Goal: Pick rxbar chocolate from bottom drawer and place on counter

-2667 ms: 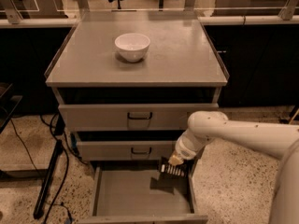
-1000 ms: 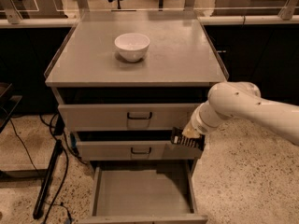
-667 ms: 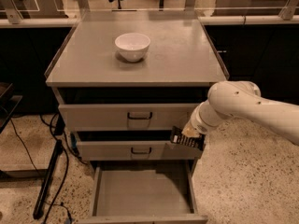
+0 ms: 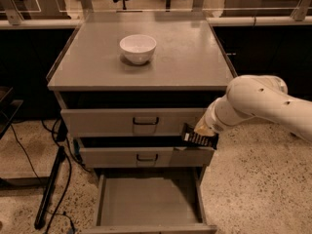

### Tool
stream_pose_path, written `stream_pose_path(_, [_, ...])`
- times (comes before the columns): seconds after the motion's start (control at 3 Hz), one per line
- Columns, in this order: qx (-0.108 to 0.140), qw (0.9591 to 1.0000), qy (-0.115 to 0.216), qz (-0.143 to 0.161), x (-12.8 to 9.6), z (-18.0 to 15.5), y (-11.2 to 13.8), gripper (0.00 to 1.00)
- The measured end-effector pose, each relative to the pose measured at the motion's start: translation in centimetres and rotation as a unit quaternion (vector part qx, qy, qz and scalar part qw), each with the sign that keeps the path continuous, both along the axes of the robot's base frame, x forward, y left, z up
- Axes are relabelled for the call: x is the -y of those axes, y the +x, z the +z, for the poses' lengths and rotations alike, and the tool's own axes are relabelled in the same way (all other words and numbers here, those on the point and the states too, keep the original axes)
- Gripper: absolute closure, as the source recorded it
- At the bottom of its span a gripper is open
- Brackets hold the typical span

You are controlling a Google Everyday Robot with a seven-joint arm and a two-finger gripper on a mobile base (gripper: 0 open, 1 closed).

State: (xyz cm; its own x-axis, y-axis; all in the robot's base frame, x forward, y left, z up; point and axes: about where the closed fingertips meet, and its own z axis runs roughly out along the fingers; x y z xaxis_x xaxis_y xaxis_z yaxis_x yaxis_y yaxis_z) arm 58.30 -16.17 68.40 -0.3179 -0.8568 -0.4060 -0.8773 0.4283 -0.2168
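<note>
I'm holding the rxbar chocolate [image 4: 199,139] clamped in the gripper [image 4: 204,132], just below the front right corner of the counter [image 4: 190,57], its long axis roughly level. The countertop is lying up and leftward; the bottom drawer [image 4: 146,201] is sitting open underneath.

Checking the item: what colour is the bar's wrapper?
Black, pale lettering, camera view; rxbar chocolate held in the gripper, by the middle drawer.

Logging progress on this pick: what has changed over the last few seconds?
The gripper, holding the rxbar chocolate, rose from just above the open bottom drawer to the right end of the middle drawer. The bar is not yet on the counter. The bottom drawer stayed open, and the white bowl stayed put.
</note>
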Motion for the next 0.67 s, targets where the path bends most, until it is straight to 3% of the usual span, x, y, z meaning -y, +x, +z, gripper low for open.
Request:
stream_pose_path(0.33, [0.042,0.999,-0.018,0.001,0.7,5.22,0.16,1.0])
stream_pose_path(0.67, [0.042,0.999,-0.018,0.001,0.7,5.24,0.16,1.0])
